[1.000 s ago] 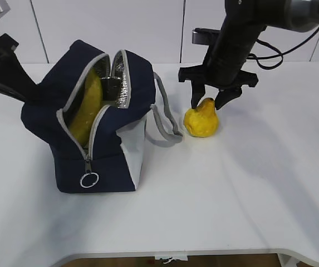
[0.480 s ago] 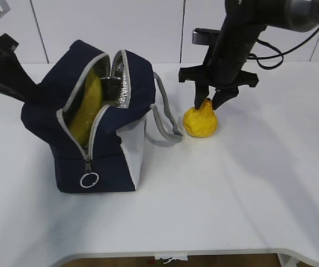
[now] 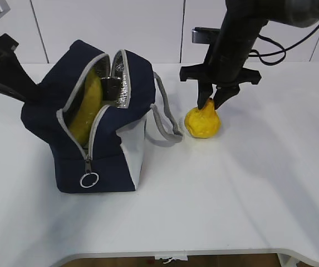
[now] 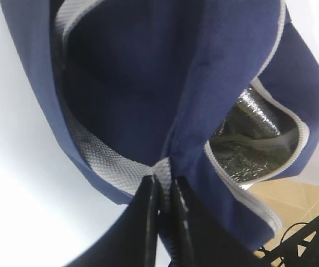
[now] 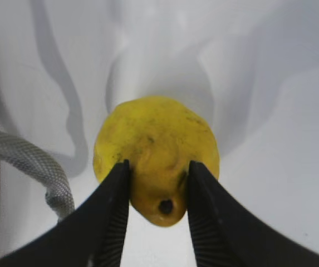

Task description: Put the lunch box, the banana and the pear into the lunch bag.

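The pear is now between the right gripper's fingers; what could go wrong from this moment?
1. The right gripper holds only the narrow top of the pear, so the heavy round body might slip out when lifted.
2. The lunch bag opening is narrow and the banana already fills much of it, so the pear may catch on the zipper edge.
3. The left gripper pinches only a thin fabric edge, which could pull free.

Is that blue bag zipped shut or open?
Open: the lunch bag's zipper gapes, showing the banana and foil lining inside.
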